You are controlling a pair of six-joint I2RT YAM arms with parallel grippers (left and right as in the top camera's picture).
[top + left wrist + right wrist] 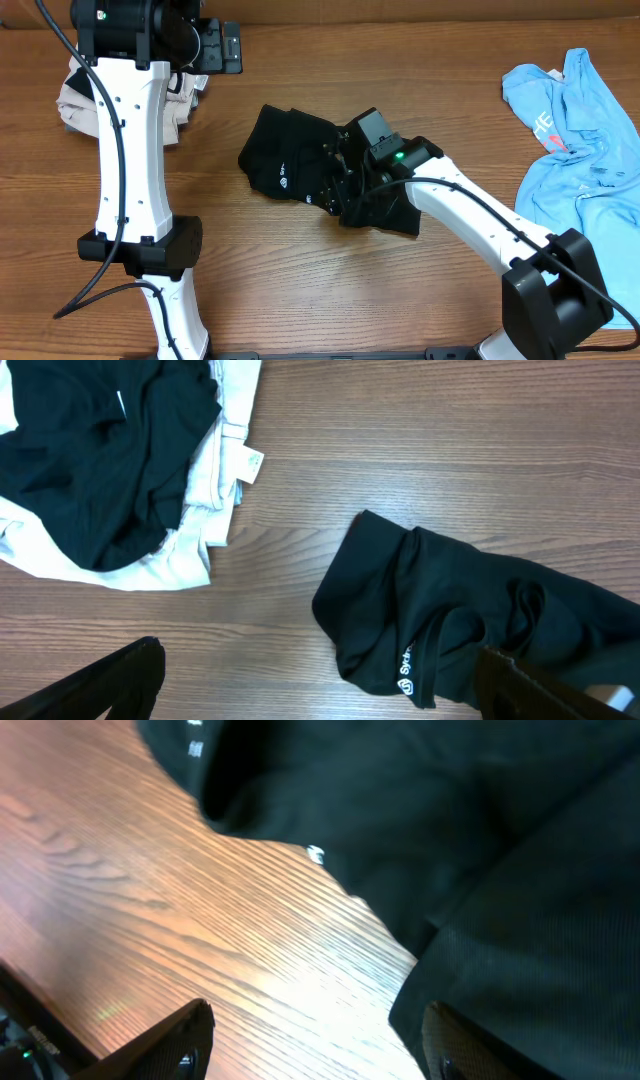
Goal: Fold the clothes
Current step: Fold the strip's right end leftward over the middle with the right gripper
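Hanging over the black top (285, 160) with its fingers apart, the right gripper (318, 1035) clamps nothing; the top lies crumpled at the middle of the wooden table (420, 70); the left gripper (320, 685) is wide apart too, near the beige-and-black pile (70, 95); the light-blue T-shirt (585, 130) lies far right.

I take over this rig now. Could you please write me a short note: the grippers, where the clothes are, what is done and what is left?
Left gripper: open, empty, raised near the beige and black pieces.
Right gripper: open, holding nothing, low at the edge of the black top.
Black top: mid-table, bunched, not neatly folded.
Light-blue T-shirt: crumpled at the right edge.
Beige and black pieces: heaped at the far left.
Done: no finished fold visible.
Left: fold every garment.
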